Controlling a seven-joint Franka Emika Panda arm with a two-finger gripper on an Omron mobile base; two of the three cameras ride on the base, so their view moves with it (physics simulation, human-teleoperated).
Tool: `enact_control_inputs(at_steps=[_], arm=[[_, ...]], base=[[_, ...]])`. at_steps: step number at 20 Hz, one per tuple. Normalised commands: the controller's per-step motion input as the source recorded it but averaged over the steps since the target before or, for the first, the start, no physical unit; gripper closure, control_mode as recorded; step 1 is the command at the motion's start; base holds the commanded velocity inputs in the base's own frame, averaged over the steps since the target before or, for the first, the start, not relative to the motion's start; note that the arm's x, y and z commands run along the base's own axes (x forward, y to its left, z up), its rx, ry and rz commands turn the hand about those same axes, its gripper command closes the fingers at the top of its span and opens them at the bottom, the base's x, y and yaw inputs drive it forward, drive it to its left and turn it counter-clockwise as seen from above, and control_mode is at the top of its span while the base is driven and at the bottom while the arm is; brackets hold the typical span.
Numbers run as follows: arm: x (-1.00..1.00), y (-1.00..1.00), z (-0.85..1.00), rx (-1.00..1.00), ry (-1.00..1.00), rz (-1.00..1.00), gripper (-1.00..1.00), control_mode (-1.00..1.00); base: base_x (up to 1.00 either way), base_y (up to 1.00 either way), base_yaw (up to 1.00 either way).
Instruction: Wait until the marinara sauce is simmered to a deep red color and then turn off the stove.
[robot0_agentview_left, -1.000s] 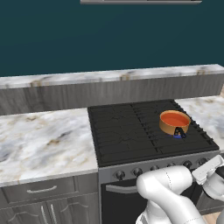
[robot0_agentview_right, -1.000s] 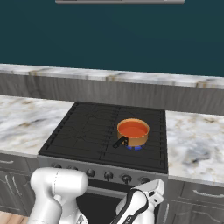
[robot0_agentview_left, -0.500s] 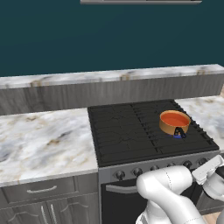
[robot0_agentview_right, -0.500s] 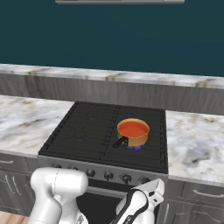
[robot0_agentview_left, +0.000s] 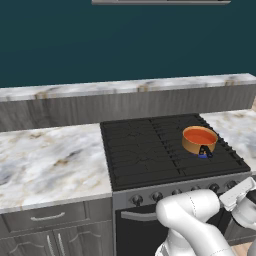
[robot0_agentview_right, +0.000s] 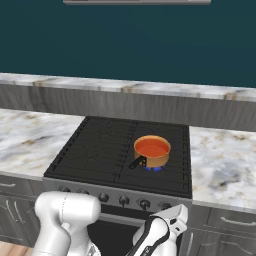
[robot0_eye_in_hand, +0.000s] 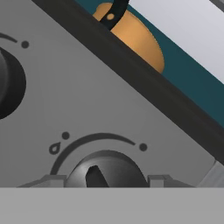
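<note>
Marinara sauce (robot0_agentview_right: 151, 147) orange-red in copper pot (robot0_agentview_left: 199, 140) on stove (robot0_agentview_right: 105, 150) right burner, small blue flame (robot0_agentview_right: 153, 169) under it. Pincer (robot0_eye_in_hand: 105, 181) pinching a front-panel knob (robot0_eye_in_hand: 106, 169). Marble tabletop (robot0_agentview_left: 50, 160) flanks stove.

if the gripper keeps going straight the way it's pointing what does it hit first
Most likely the dark stove knob centred right ahead between its fingertips, on the stove's grey front panel. How near it is, the hand view doesn't settle.
</note>
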Motion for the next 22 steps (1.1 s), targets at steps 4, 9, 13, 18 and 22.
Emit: enact_control_inputs(at_steps=[4, 9, 13, 18, 22], arm=[[0.00, 0.00, 0.00, 0.00, 0.00, 0.00, 1.00, -1.00], [0.00, 0.00, 0.00, 0.00, 0.00, 0.00, 1.00, -1.00], [0.00, 0.00, 0.00, 0.00, 0.00, 0.00, 1.00, -1.00], [0.00, 0.00, 0.00, 0.00, 0.00, 0.00, 1.00, -1.00], [0.00, 0.00, 0.00, 0.00, 0.00, 0.00, 1.00, -1.00]], base=[[0.00, 0.00, 0.00], [0.00, 0.00, 0.00], [0.00, 0.00, 0.00], [0.00, 0.00, 0.00], [0.00, 0.00, 0.00]])
